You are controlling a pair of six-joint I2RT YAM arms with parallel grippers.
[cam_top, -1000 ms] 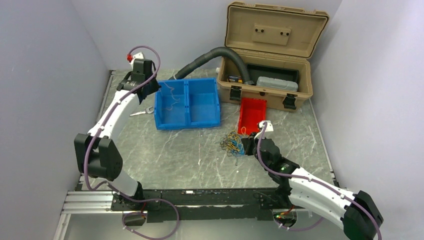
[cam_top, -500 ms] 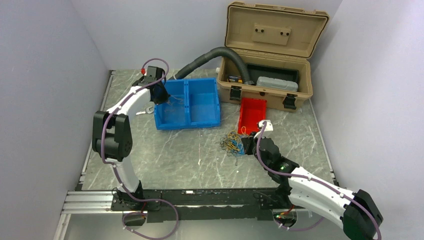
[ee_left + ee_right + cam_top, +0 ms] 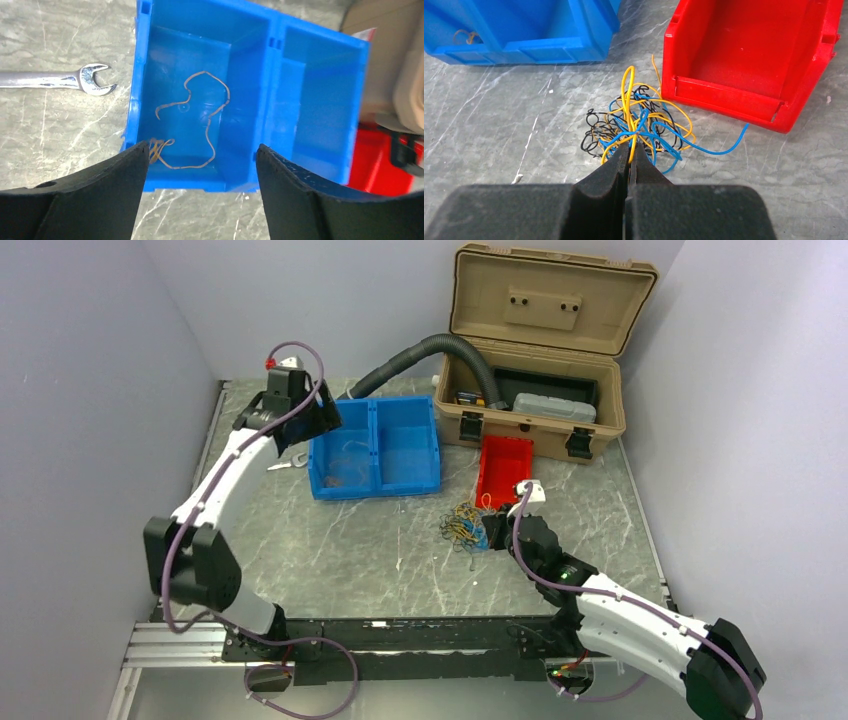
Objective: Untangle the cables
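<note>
1. Clamping tight with the right gripper [image 3: 630,150] on the right edge of the cables [image 3: 639,127], a knot of yellow, blue and black wire.
2. Lying on the grey marbled table [image 3: 499,130], that knot, just in front of the red bin [image 3: 724,95].
3. Hanging with the left gripper [image 3: 202,149] spread wide and holding nothing, above the left compartment of the blue bin [image 3: 270,100].
4. Resting loose on that compartment's floor, one pale strand [image 3: 209,122]; on the table beside the bin, a wrench [image 3: 50,80].

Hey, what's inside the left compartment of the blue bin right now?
One thin tan wire lies loose on its floor. The left gripper covers the far left corner; the wire bunches in the near left one.
</note>
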